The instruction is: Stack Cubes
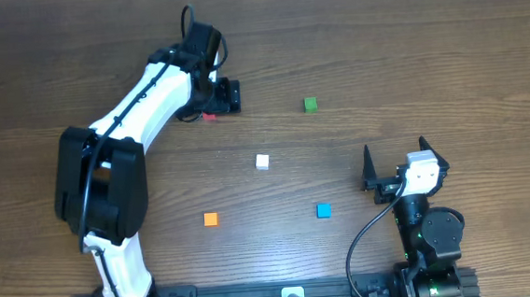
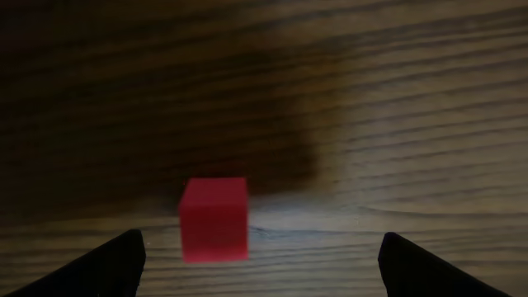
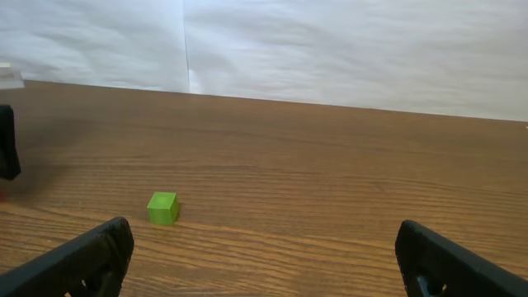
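Left fingers [image 2: 107, 268] apart, red cube [image 2: 214, 219] between

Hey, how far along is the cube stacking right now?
Nothing stacked yet: the green cube, white cube, orange cube and blue cube all sit apart on the table. In hand: the left pincer, open, is down at the red cube, not yet gripping it. The right pincer is open and holds nothing. All the stacking is left.
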`<state>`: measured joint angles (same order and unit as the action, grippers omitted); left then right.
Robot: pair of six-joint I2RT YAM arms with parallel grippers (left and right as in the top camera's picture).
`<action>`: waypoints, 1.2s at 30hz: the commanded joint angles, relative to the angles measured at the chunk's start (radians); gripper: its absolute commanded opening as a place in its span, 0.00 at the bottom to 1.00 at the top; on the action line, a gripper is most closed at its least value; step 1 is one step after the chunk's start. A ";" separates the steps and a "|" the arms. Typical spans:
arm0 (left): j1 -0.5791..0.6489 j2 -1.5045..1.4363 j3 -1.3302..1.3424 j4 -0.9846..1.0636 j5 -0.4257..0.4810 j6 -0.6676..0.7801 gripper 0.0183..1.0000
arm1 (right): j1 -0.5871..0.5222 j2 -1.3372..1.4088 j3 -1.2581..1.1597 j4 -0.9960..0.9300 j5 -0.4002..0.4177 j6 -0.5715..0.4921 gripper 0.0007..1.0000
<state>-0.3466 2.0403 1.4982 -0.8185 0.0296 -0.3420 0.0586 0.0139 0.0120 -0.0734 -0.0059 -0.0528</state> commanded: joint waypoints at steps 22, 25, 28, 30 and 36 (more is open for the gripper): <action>0.004 0.084 0.025 0.024 -0.091 -0.038 0.67 | -0.007 -0.007 -0.007 0.002 -0.012 -0.001 0.99; 0.003 0.084 0.025 0.024 -0.091 -0.041 0.58 | -0.007 -0.007 -0.007 0.002 -0.012 -0.001 0.99; 0.003 0.083 0.025 0.024 -0.091 -0.042 0.49 | -0.007 -0.007 -0.007 0.002 -0.012 -0.001 0.99; 0.003 0.083 0.025 0.023 -0.091 -0.054 0.38 | -0.007 -0.007 -0.007 0.002 -0.012 -0.001 0.99; 0.004 0.083 0.025 0.021 -0.091 -0.056 0.18 | -0.007 -0.007 -0.007 0.002 -0.012 -0.001 0.99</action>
<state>-0.3466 2.1155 1.5021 -0.7971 -0.0536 -0.3878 0.0586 0.0139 0.0120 -0.0734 -0.0059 -0.0532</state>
